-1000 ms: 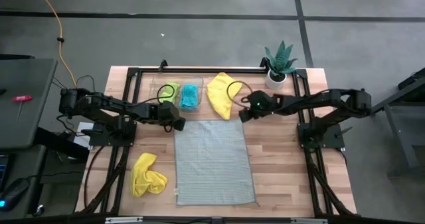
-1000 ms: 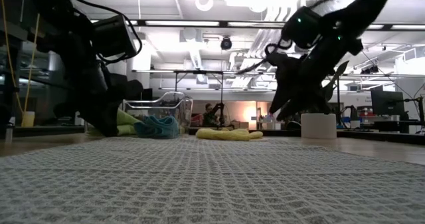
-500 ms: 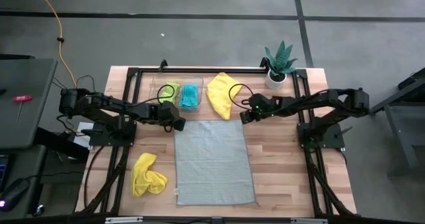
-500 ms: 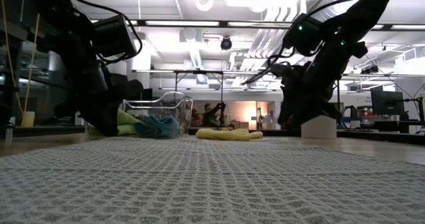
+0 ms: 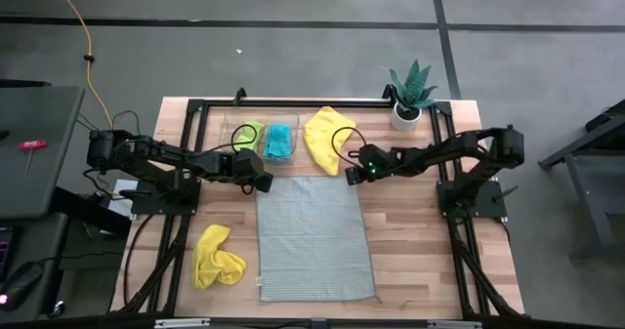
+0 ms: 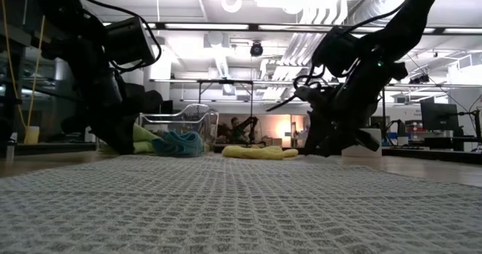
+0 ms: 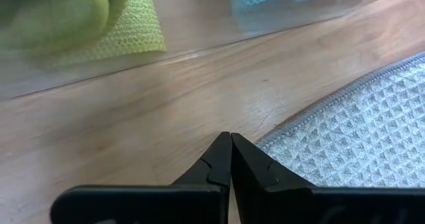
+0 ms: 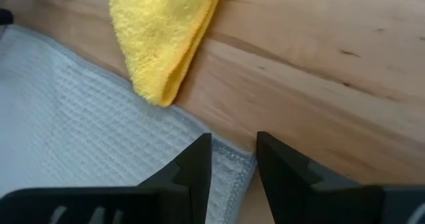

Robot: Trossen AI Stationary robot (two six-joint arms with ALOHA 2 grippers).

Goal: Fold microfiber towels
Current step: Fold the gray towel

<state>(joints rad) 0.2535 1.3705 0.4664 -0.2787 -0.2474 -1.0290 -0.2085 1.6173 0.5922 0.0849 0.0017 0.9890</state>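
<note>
Grey towel (image 5: 314, 236), long axis toward the table's near edge; parted right gripper (image 8: 234, 159) straddles its far corner, pinched-empty left gripper (image 7: 230, 146) beside the other

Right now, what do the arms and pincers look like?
Both arms are dark, jointed, with black cables looped along them. The left pincer has two black, tapered, wedge-shaped fingers. The right pincer has matching black fingers, and a small green light glows on its wrist.
</note>
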